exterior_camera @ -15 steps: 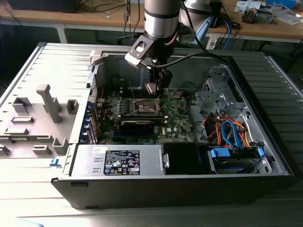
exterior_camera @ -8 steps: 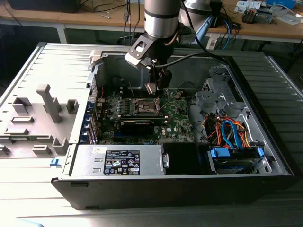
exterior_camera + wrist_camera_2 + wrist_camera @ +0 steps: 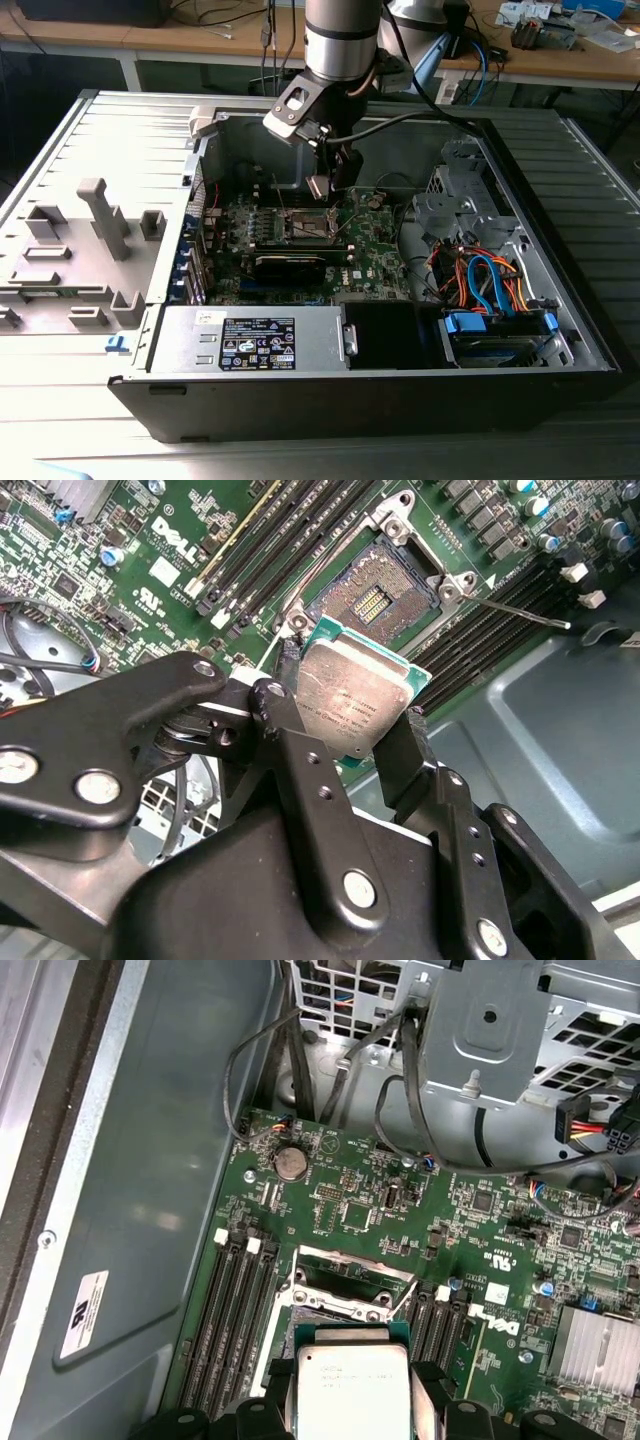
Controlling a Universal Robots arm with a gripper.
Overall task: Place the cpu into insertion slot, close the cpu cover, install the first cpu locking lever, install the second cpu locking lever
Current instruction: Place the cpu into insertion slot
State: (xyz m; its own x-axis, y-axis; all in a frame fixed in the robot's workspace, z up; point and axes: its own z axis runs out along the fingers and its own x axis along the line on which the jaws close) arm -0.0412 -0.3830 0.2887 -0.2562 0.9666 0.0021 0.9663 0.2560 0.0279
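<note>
The cpu (image 3: 348,705), a thin square with a dull silver top on a green-edged base, is pinched at two opposite edges by the gripper (image 3: 352,695) and hangs above the slot (image 3: 375,598), apart from it. The slot lies open with its contacts bare, on the green board (image 3: 330,1175) inside the case (image 3: 400,400). The cover (image 3: 355,1278) stands lifted at the slot's edge; its tilt is hard to judge. In both wrist views the fingers hide the cpu's sides.
</note>
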